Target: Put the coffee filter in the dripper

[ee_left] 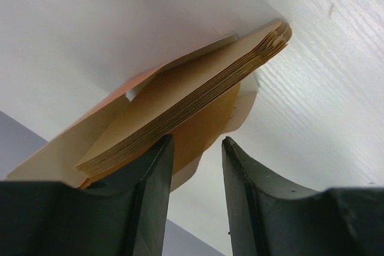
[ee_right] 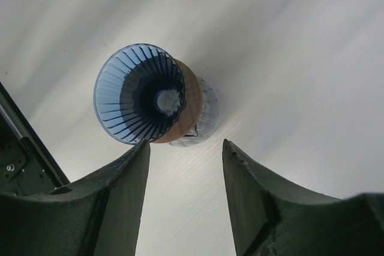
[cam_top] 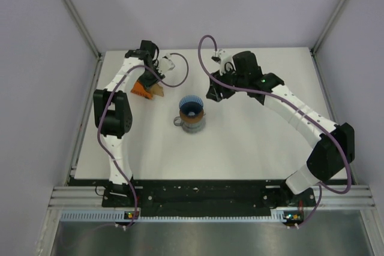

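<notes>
tan coffee filter [ee_left: 207,130] hangs below stack [ee_left: 198,88], upper left of top view, between parted left tool [ee_left: 197,142] fingers. pinch only that sheet, lift slowly. blue dripper [cam_top: 191,107] centre; right tool [ee_right: 186,146] parted, empty.

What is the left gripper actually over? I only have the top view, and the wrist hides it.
Observer: In the left wrist view, the left gripper is at the stack of tan papers in the orange packet. One fingertip is right at the stack's edge.
Operator: Jaws shut on anything?
Observer: No. They stand apart, with a clear gap and nothing clamped. One loose tan sheet juts out under the stack, just beyond the gap.
Operator: Is the dripper ready?
Observer: The right wrist view looks straight into the dripper. Its ribs are bare, with no paper inside.
</notes>
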